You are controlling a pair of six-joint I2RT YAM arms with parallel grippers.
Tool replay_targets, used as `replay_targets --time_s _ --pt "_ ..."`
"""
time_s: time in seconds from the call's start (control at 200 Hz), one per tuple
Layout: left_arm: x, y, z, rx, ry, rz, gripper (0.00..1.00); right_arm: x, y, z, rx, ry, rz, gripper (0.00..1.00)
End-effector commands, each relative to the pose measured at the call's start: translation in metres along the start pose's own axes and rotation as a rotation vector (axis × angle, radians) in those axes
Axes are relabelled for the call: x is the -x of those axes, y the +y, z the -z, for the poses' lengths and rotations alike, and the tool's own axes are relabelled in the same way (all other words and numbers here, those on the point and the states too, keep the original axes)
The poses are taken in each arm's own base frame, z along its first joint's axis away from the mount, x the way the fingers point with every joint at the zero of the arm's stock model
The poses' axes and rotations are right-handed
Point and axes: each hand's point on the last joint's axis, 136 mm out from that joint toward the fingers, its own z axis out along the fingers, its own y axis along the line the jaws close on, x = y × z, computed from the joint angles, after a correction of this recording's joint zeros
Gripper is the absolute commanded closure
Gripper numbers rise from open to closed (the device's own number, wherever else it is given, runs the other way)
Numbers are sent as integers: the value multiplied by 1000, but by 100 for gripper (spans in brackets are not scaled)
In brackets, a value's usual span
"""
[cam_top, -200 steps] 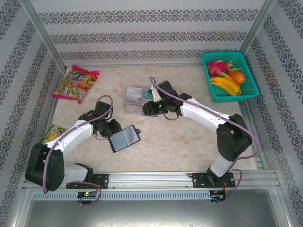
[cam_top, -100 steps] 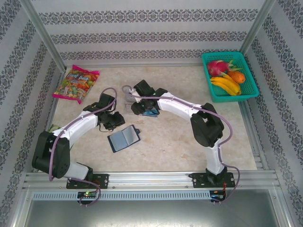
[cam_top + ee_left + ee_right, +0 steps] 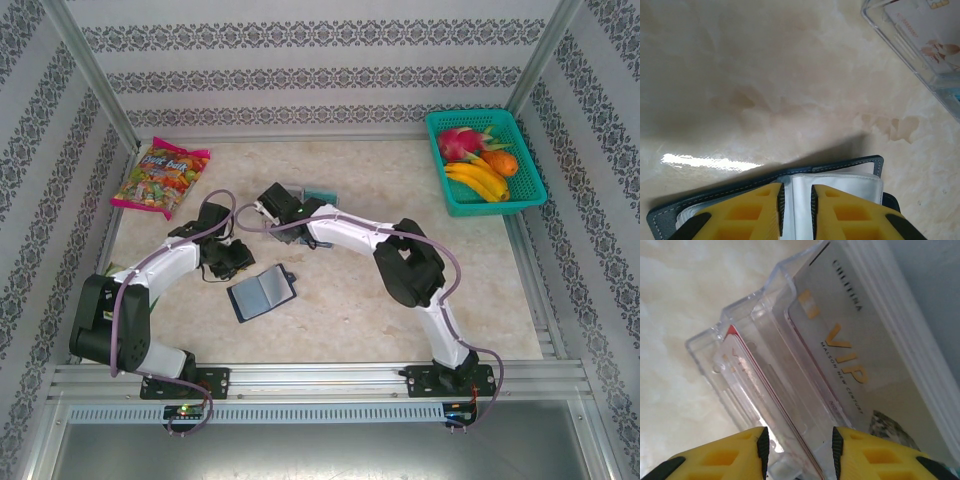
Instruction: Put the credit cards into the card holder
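Note:
The card holder (image 3: 262, 293) lies open on the table, dark navy outside and grey inside. My left gripper (image 3: 232, 262) hovers at its upper left edge. In the left wrist view its yellow fingers (image 3: 755, 210) stand a narrow gap apart over the card holder's pale lining (image 3: 840, 182), clamping nothing. My right gripper (image 3: 272, 205) is over the clear acrylic tray (image 3: 735, 330) and stands open (image 3: 799, 452), straddling a red-edged card (image 3: 756, 376) upright in a slot. A grey VIP credit card (image 3: 850, 355) stands in the neighbouring slot. A teal card (image 3: 322, 194) shows behind the right arm.
A corner of the clear tray (image 3: 910, 45), with a printed card inside, lies just beyond the card holder. A candy bag (image 3: 160, 178) is at the back left. A green basket (image 3: 520, 190) of fruit is at the back right. Metal frame posts bound the table.
My right arm has swung left, from the tray's right side to over its left part. The left gripper has moved slightly toward the back of the table. The card holder has not moved.

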Motion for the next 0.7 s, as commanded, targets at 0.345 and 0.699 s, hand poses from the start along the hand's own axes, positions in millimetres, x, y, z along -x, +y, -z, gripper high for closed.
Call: replay_targets --time_s 0.345,0.699 --pt "0 -2 2 -55 -6 -22 76 4 -6 -23 -204 7 151 63" --pt "-2 -1 1 -52 -2 -23 76 -4 -1 -25 -198 -4 152 74"
